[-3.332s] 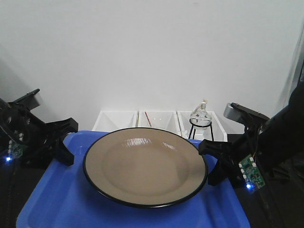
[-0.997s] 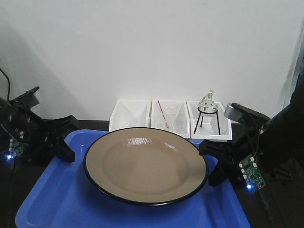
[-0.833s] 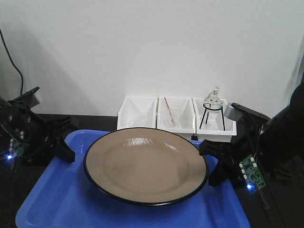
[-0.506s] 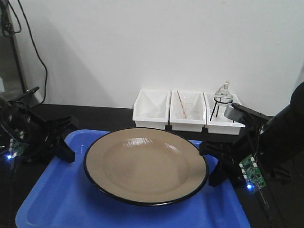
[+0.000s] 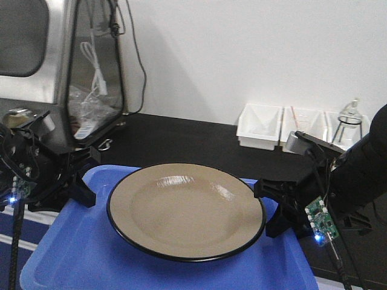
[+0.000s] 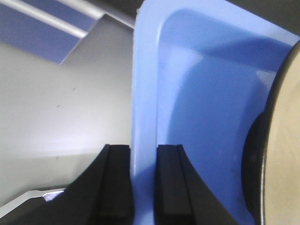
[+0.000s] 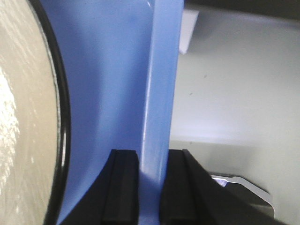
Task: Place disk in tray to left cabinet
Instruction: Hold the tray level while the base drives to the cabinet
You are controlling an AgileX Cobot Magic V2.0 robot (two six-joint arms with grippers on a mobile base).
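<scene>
Looking out over a black bench (image 5: 181,139) set against a plain white wall.

- Far left on the bench: a tall steel-framed case (image 5: 60,60) with clear panels. A coiled white cable (image 5: 97,57) hangs inside it, and a black cable (image 5: 136,72) hangs down the wall beside it.
- Tray (image 5: 78,254): bright blue, fills the near foreground, lying roughly level. It hangs between the two arms, in front of the bench's near edge. The wrist views show a pale grey flat surface under it; I cannot tell what that is.
- Disk (image 5: 186,210): tan with a thin black rim, resting flat in the middle of the tray with blue showing at the left, right and front. Its edge shows at the right of the left wrist view (image 6: 286,140) and at the left of the right wrist view (image 7: 23,117).
- Left claw (image 5: 87,176): clamped on the tray's left rim. In the wrist view (image 6: 143,154) the black fingers (image 6: 115,187) press either side of the rim wall (image 6: 143,117).
- Right claw (image 5: 270,205): clamped on the tray's right rim. In its wrist view (image 7: 152,159) the rim (image 7: 161,93) is pinched the same way.
- White bins (image 5: 284,124): a row at the right back of the bench, well apart from the tray.
- Glass flask on a black wire stand (image 5: 351,118): in the rightmost bin, partly hidden behind the right arm.
</scene>
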